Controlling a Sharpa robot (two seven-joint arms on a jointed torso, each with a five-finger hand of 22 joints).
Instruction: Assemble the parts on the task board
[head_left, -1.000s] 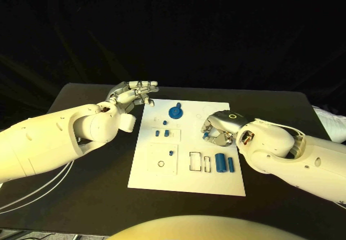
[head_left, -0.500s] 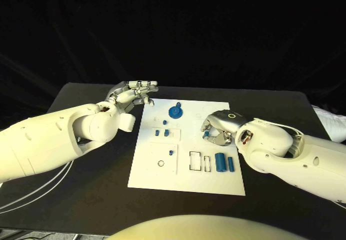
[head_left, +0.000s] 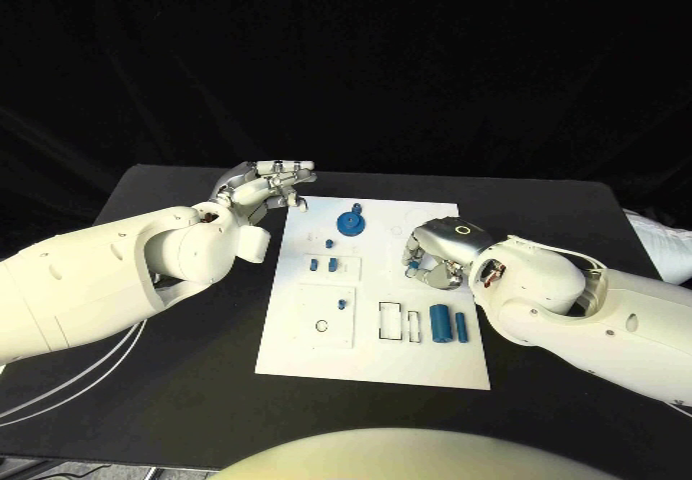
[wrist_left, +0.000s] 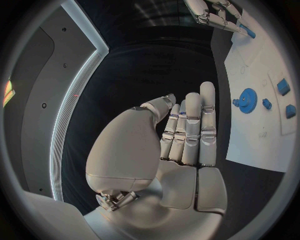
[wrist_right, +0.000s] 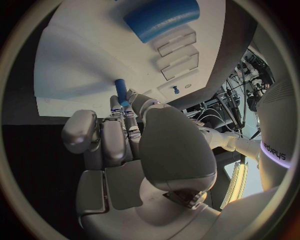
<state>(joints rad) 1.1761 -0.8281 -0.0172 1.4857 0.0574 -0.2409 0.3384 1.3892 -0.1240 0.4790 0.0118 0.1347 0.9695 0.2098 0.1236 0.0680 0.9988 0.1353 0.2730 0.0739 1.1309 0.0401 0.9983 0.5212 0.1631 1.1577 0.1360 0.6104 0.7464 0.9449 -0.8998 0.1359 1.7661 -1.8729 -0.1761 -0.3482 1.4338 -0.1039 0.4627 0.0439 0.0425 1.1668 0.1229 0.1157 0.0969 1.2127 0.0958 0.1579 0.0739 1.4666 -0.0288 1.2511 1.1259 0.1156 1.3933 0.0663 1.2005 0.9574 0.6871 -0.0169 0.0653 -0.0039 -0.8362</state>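
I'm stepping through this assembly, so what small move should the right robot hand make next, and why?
Probably lift slightly and carry its part toward an open slot. The right robot hand pinches a small blue peg just above the task board, and outlined slots beside it look empty.

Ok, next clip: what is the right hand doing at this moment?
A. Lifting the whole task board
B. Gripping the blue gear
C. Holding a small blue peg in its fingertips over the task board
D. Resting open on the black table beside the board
C: the right wrist view shows the right hand pinching a small blue peg in its fingertips above the white task board; the blue gear lies apart from it.
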